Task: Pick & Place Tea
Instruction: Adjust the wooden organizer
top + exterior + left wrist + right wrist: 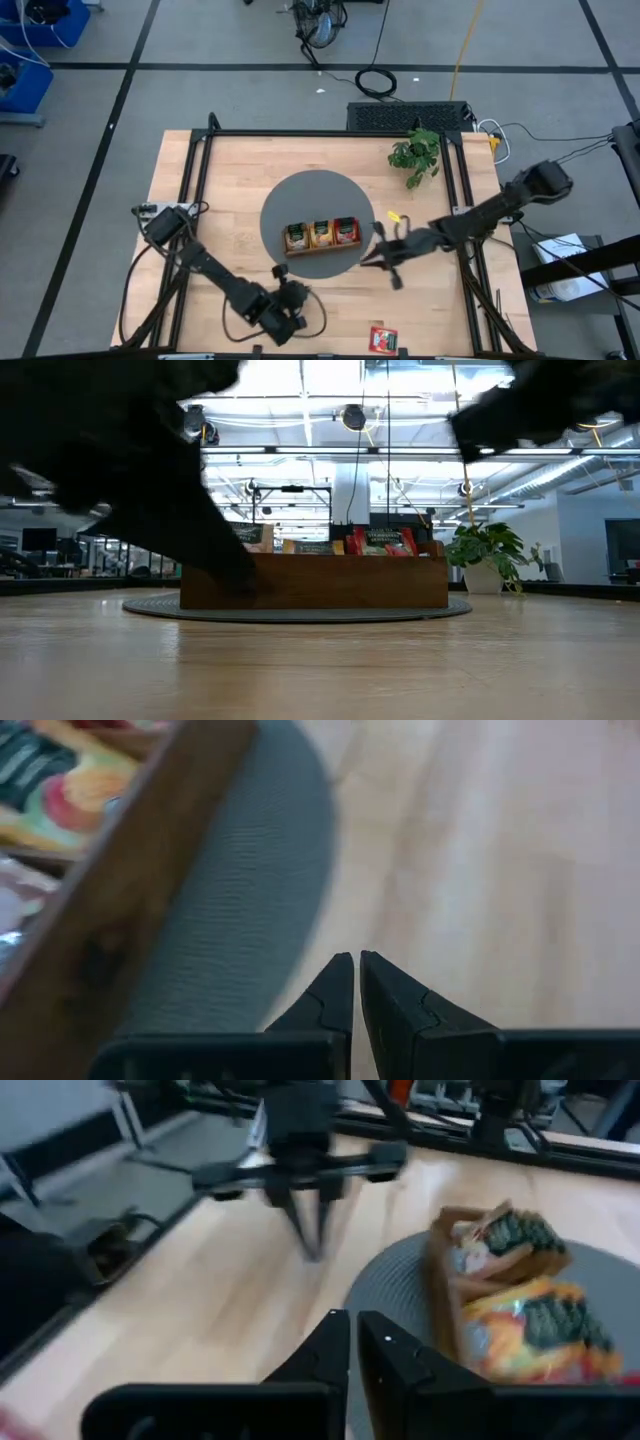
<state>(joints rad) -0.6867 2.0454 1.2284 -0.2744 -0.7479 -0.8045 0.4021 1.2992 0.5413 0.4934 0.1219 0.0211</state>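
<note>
Right gripper [355, 1325]: fingers pressed together on nothing, raised at the round grey mat's [300, 200] edge, beside the tray.
Left gripper [356, 965]: also closed and empty, by the mat's near rim.
Tea [321, 234]: packets stand in the wooden tray [315, 582] on the mat.
Stray packet [383, 340]: red, near the table's [240, 170] front edge.
Plant [416, 155]: far right corner.
</note>
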